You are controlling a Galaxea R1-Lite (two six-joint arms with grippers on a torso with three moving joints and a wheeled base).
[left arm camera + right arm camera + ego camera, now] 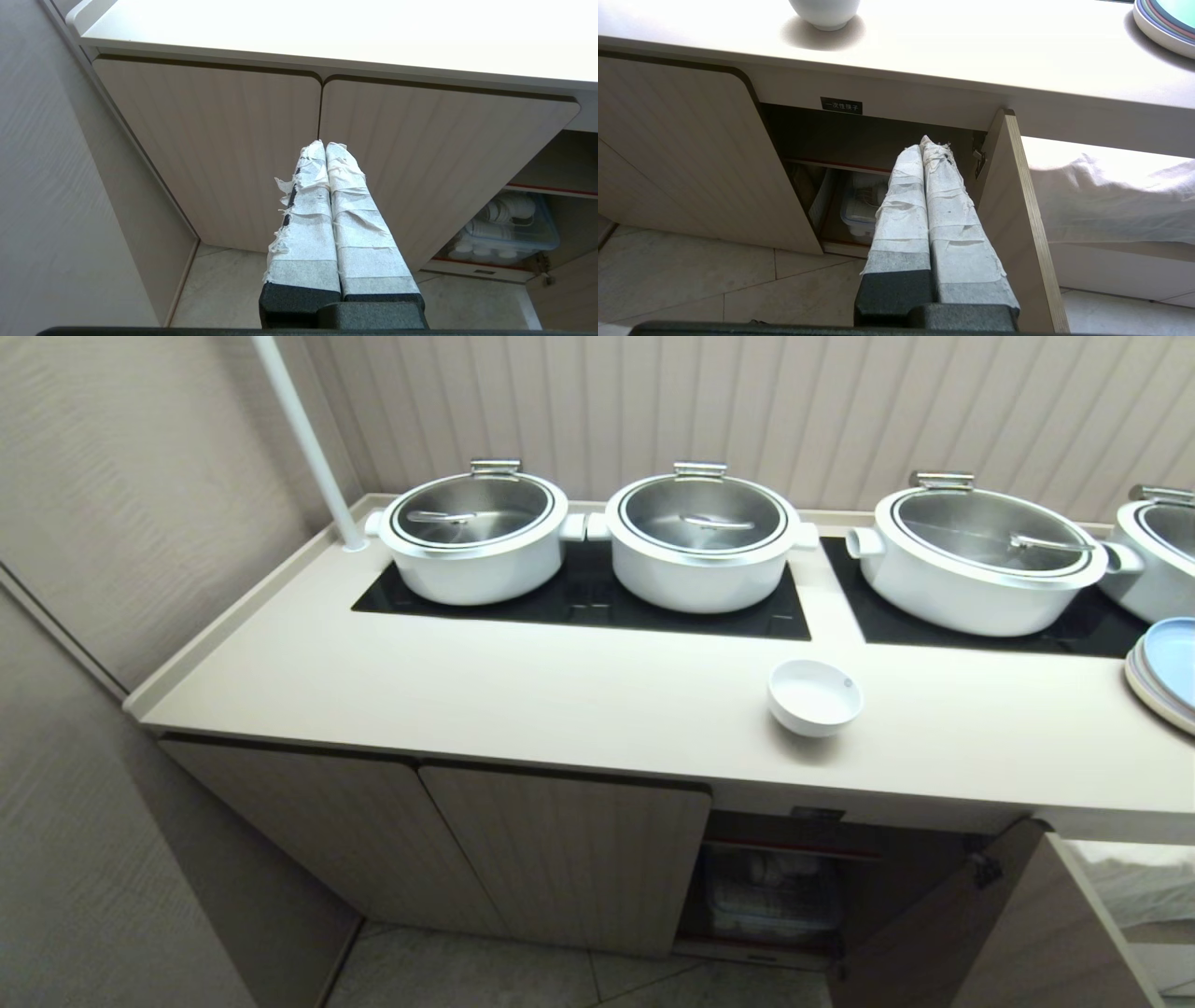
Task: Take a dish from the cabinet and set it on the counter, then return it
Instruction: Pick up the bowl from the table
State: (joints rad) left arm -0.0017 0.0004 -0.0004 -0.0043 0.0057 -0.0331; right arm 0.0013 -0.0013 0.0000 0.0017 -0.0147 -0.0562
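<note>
1. Sitting upright on the bench, the dish: a small white bowl, empty, near the front edge, just in front of the gap between the two black hob panels.
2. Judged from that: first half of the task done, dish out of the cabinet and set down; return leg not yet begun.
3. Left hand: clenched, taped fingers pressed flat together, grasping nothing; pointing at the seam between the two shut ribbed doors, well below the bench top.
4. Right hand: clenched too, holding nothing; aimed into the open compartment beneath the black label, with the open door just beside it on one side.
5. Relative to the right hand: dish above and off to the side towards the shut door, up on the bench; compartment straight ahead and lower, holding a clear storage box of white crockery under the red-edged shelf.
6. Neither hand visible from the head camera, so both judged parked low in front of the cabinet.
7. Next move, as a judgement: raising the right hand to bench height, releasing the fingers wide enough for the rim, closing on the bowl's wall, lifting clear.
8. Then lowering past the bench lip and in through the opening without clipping the open door or the shelf edge.
9. Risk: glossy, deep-sided bowl likely to slip in a shallow pinch.
</note>
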